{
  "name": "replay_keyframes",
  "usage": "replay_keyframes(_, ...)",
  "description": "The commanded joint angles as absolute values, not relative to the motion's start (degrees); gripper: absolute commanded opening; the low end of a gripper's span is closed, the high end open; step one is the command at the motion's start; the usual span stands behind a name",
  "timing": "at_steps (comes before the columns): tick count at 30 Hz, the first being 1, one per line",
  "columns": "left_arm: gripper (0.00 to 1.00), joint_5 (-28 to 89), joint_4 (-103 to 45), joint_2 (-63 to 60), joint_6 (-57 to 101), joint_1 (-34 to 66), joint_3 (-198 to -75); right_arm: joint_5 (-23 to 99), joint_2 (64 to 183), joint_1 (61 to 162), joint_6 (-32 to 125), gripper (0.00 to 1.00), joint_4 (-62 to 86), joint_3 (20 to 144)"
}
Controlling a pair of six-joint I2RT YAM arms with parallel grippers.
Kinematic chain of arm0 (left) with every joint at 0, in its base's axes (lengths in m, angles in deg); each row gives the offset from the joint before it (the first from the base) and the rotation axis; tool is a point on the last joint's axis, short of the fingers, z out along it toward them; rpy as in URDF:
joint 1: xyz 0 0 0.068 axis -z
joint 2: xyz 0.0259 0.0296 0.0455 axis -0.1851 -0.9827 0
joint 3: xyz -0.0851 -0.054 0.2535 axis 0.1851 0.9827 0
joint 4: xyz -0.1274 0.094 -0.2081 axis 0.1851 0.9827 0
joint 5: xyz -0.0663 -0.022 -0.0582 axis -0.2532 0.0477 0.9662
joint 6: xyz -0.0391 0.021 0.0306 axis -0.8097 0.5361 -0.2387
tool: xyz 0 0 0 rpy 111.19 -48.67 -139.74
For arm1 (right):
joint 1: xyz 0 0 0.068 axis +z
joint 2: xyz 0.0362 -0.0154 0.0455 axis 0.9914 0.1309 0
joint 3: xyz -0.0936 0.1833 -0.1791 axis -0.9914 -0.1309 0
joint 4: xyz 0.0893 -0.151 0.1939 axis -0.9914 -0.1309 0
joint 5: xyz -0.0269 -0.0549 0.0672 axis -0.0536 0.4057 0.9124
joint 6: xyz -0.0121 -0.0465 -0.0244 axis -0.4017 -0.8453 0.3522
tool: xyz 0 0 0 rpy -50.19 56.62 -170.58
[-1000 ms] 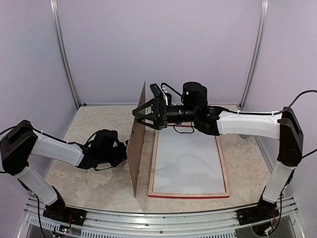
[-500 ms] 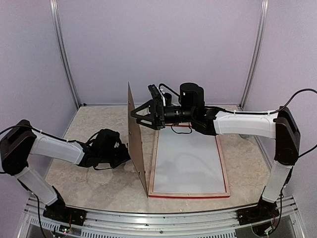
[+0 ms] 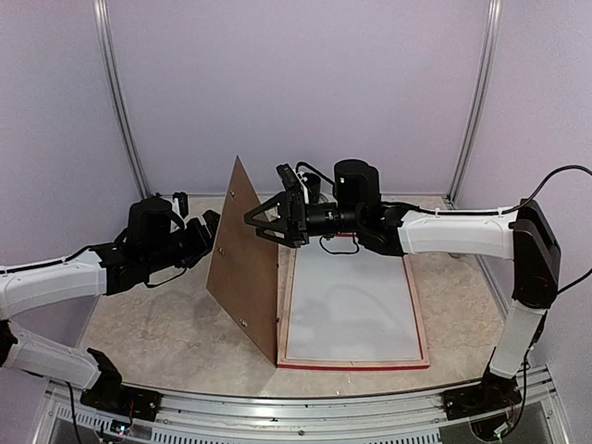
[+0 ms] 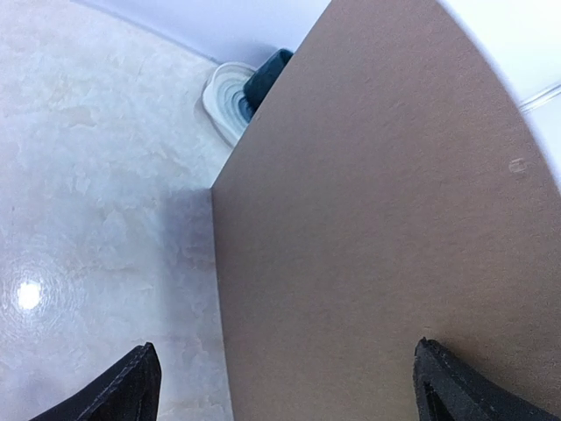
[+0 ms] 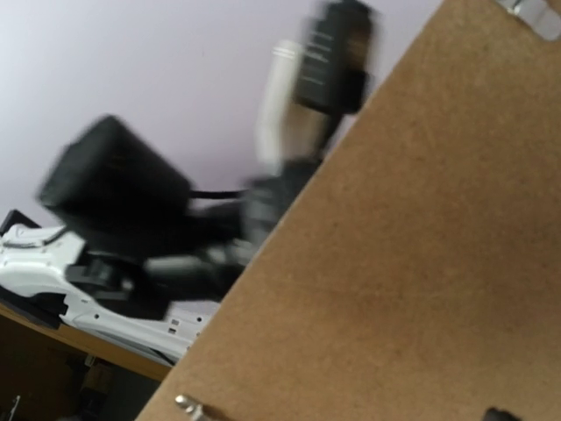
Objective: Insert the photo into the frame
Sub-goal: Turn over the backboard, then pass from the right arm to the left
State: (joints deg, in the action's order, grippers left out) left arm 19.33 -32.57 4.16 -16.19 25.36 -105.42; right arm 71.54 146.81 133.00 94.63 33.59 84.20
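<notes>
- The right gripper (image 3: pixel 268 220) has its fingers spread wide and set against the upper part of the backing board (image 3: pixel 242 268), propping it rather than pinching it.
- The left gripper (image 3: pixel 211 231) is also spread. In the wrist view its two tips stand far apart with the brown face filling the space ahead.
- A second ago the left arm lay low over the table (image 3: pixel 166 333) and the board stood almost upright, edge-on to the overhead camera. Now that arm has risen to the board's left face and the board has tipped well over to the left.
- This looks like propping or pushing of the board on its edge, with neither gripper holding it.
- The board stands on its long lower edge just beside the frame's left rail.
- The frame (image 3: pixel 418 310) lies flat, right of centre, pale wood back up. Its long axis runs away from the arm bases and a short red edge is nearest them.
- A white sheet (image 3: pixel 350 296) fills the frame. The photo's cat print shows nowhere, and I cannot tell whether this sheet is its blank back.
</notes>
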Motion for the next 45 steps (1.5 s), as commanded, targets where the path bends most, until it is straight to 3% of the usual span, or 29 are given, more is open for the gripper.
replay_keyframes(1,0.99,19.69,-30.69,8.41,-14.34,24.7,-107.83,71.23,147.83,133.54,94.3,0.99,34.8,82.97)
replay_keyframes(45,0.97,31.32,-29.92,11.94,-17.06,23.52,-113.16,70.84,148.29,133.33,94.26,0.99,34.55,79.98)
